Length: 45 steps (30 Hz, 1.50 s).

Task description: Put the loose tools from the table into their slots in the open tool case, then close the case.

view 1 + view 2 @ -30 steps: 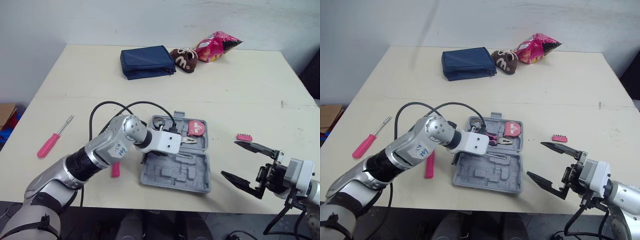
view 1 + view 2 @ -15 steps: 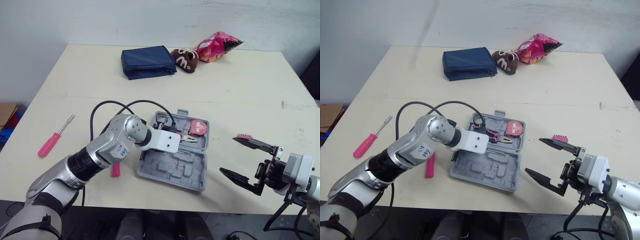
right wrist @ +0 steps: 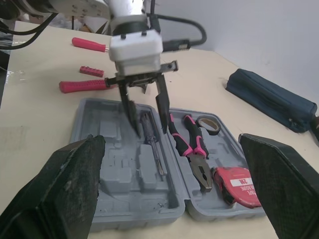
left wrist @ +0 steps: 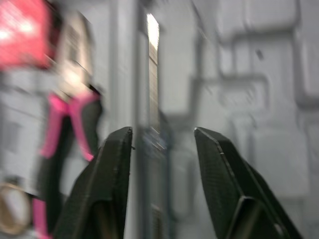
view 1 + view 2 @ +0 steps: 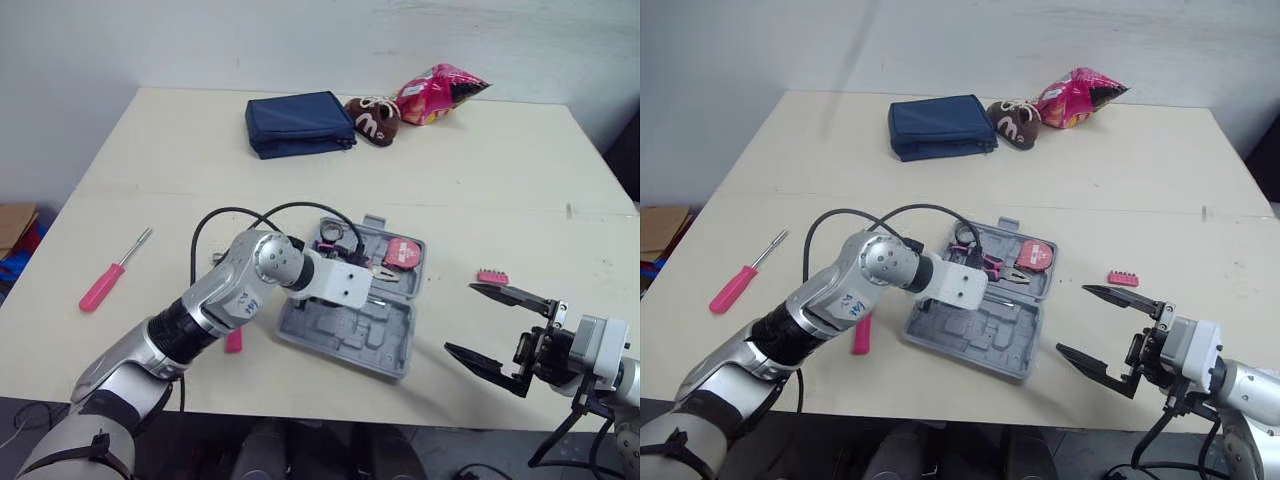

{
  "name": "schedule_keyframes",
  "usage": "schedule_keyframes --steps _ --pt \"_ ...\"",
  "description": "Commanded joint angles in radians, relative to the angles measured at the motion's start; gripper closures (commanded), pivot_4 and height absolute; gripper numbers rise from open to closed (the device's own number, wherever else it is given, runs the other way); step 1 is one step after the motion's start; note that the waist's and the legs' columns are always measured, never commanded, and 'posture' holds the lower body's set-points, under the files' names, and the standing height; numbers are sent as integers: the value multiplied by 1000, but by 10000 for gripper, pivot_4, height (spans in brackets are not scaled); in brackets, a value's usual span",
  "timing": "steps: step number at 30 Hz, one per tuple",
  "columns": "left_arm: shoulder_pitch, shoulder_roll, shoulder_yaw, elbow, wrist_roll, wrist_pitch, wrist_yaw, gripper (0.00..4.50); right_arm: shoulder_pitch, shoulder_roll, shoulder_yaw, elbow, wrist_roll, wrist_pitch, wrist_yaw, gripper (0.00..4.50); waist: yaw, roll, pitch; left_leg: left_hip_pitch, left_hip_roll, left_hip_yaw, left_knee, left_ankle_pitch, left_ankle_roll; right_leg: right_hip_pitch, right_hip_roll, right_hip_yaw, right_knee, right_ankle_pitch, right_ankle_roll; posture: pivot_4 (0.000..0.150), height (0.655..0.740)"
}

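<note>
The grey tool case [image 5: 320, 335] lies open near the table's front edge, holding pink-handled pliers [image 3: 192, 149], a red tape measure [image 5: 402, 252] and a slim screwdriver [image 3: 153, 144]. My left gripper [image 3: 147, 117] is open low over the case, its fingers on either side of that slim screwdriver. Right of the case, my right gripper [image 5: 500, 325] hovers open and holds nothing. Loose on the table are a pink screwdriver [image 5: 112, 272] at the far left, a pink-handled tool [image 5: 233, 341] partly under my left arm, and a pink bit holder [image 5: 491, 277] right of the case.
A blue pouch [image 5: 300, 122], a brown plush item [image 5: 372, 115] and a pink snack bag [image 5: 435, 92] lie at the back of the table. A black cable [image 5: 240, 215] loops off my left arm. The front table edge [image 5: 330, 405] runs just beyond the case.
The case has turned slightly on the table under my left gripper, which has shifted a little to the right over it. My right gripper rose briefly and sank back, still open.
</note>
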<state>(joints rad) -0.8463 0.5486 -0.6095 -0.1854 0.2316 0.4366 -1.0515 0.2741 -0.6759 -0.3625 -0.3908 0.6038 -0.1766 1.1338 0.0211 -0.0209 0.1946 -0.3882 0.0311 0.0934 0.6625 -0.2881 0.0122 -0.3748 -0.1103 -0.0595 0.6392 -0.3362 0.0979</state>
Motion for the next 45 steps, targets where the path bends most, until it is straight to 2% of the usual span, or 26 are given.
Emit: schedule_keyframes --steps 1,4,7,9,10,12,24,36,42,45 --pt "27 -4 110 -45 -90 -44 -12 27428 5 3 -24 -24 13 -11 -7 0 -3 0 0 0 0 0 0 0 0 0 0 0 0 0 0 1500 7400" --pt "50 -5 153 -24 -126 -88 -9 27428 6 1 -23 -30 13 -7 -12 0 -3 0 0 1 0 0 0 0 -1 0 0 0 1 0 0 1500 7400" --pt "109 -88 306 30 -288 -90 36 35341 6 -3 -23 -41 17 4 -22 0 -1 1 0 1 0 0 0 0 0 0 0 0 1 0 0 1500 7400" --pt "150 -124 366 59 -361 -49 40 43121 5 -7 -26 -48 20 12 -30 0 0 1 0 0 0 0 1 0 0 0 -2 0 1 0 0 1500 7400" --pt "165 -140 384 67 -385 -37 44 44379 5 -7 -27 -52 21 16 -33 0 0 1 0 0 0 0 1 0 0 0 -2 0 2 0 0 1500 7400" --pt "183 -152 393 76 -405 -15 51 44379 5 -8 -28 -58 21 20 -39 0 0 1 0 0 0 0 1 0 0 0 -2 -1 2 0 0 1500 7400" --pt "265 -113 315 161 -326 -47 77 44379 11 -16 -42 -128 27 73 -87 0 0 1 0 0 0 0 1 0 -1 0 0 -2 2 0 0 1500 7400" --pt "250 -120 264 211 -264 -20 121 44379 -26 -1 -23 -12 1 19 -33 0 2 1 0 1 -1 0 1 0 0 0 -1 -2 2 0 0 1500 7400" --pt "249 -87 186 207 -222 76 94 44379 -12 12 -24 6 -5 -12 -18 0 2 1 -1 1 -1 0 1 0 0 1 -1 -2 2 0 0 1500 7400" --pt "225 -83 142 219 -193 224 109 44379 0 16 -26 -5 -5 -16 -22 0 3 1 -4 3 -1 0 1 -1 0 3 -2 -1 2 0 0 1500 7400"
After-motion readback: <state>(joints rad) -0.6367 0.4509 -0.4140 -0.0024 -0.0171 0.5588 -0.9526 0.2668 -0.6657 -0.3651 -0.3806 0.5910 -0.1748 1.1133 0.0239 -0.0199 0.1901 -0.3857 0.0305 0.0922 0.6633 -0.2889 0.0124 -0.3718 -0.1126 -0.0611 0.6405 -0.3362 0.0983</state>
